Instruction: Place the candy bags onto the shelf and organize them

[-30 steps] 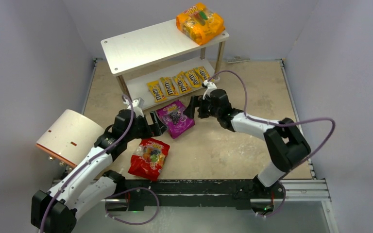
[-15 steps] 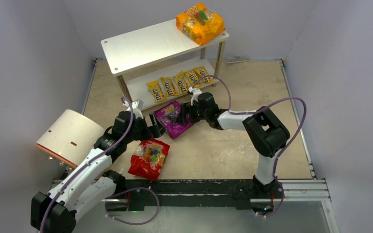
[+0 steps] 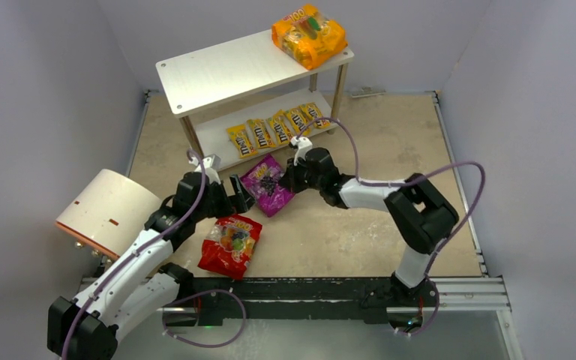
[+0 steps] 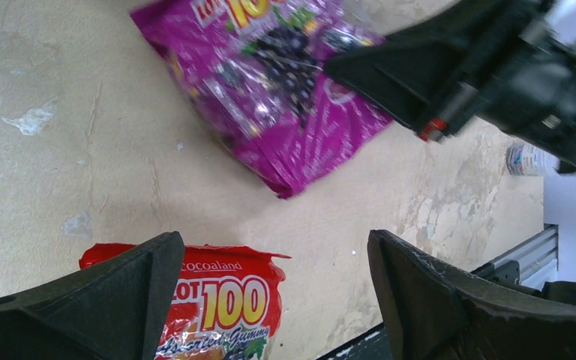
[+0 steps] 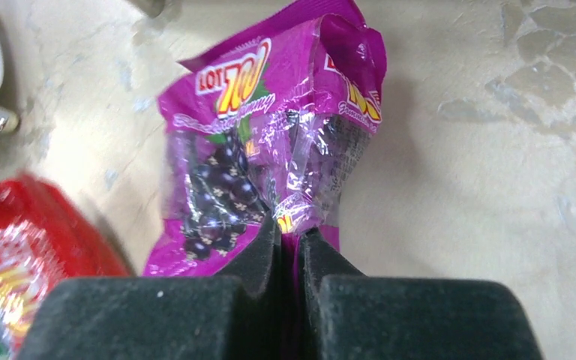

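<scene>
The glossy purple grape candy pouch (image 5: 255,142) sat on the beige worktop (image 3: 322,240) just before the white two-tier shelf (image 3: 225,71), its near edge pinched tight in your right jaws. Your left jaws stood spread wide, holding nothing, above the glossy red pouch (image 4: 217,300).

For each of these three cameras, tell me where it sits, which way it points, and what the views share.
Top view: fixed above and behind the bases, looking down at the table and shelf; the left arm and right arm show.
Left wrist: on the left arm, looking down past its open left pincer at the red bag.
Right wrist: on the right arm, looking down along its shut right pincer, which pinches the purple bag.
Shared: all three show both bags.
</scene>
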`<state>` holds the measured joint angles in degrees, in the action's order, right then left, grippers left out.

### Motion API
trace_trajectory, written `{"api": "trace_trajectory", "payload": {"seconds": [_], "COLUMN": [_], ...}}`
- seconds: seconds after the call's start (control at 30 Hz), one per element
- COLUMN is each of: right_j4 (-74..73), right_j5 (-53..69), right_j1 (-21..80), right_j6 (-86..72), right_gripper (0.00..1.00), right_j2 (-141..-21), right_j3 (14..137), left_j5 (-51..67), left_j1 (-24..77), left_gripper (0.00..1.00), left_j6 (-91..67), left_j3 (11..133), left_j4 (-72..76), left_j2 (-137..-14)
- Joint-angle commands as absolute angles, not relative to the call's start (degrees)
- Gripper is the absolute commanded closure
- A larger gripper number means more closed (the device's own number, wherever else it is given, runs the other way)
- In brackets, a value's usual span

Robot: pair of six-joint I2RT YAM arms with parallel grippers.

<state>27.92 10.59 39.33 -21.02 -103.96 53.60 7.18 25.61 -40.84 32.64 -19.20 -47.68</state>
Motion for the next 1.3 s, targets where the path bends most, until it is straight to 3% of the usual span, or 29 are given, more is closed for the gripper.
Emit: {"api": "trace_trajectory", "payload": {"seconds": [0.0, 0.23, 0.57, 0.73, 0.97, 1.27], "right_j4": [27.14, 26.30, 19.98, 18.99, 13.27, 12.97], "right_j5": [6.30, 6.61, 10.53, 3.83, -2.55, -11.93], "right_j1": [41.62, 42.69, 42.78, 42.77, 42.63, 42.24], "right_j6": [-15.46, -9.65, -5.51, -7.85, -13.75, -13.83], "right_gripper": [1.00, 1.00, 1.00, 1.00, 1.00, 1.00], "right_j2": [-89.15, -68.47, -62.78, -68.73, -86.11, -100.74], "right_j3": [48.57, 44.00, 63.35, 75.87, 97.78, 113.53], "left_j5": [5.28, 3.53, 2.54, 2.33, 3.55, 4.92], "left_j1": [25.40, 25.40, 25.40, 25.40, 25.40, 25.40], "left_gripper": [0.02, 0.02, 0.02, 0.02, 0.02, 0.02], "left_j6": [-39.51, -39.99, -39.67, -39.72, -39.51, -39.92], "left_j3": [33.81, 34.42, 35.17, 34.64, 34.68, 33.74], "left_j4": [-20.14, -20.68, -21.98, -22.19, -21.87, -21.02], "left_j2": [-46.61, -45.20, -43.40, -42.37, -43.05, -42.78]}}
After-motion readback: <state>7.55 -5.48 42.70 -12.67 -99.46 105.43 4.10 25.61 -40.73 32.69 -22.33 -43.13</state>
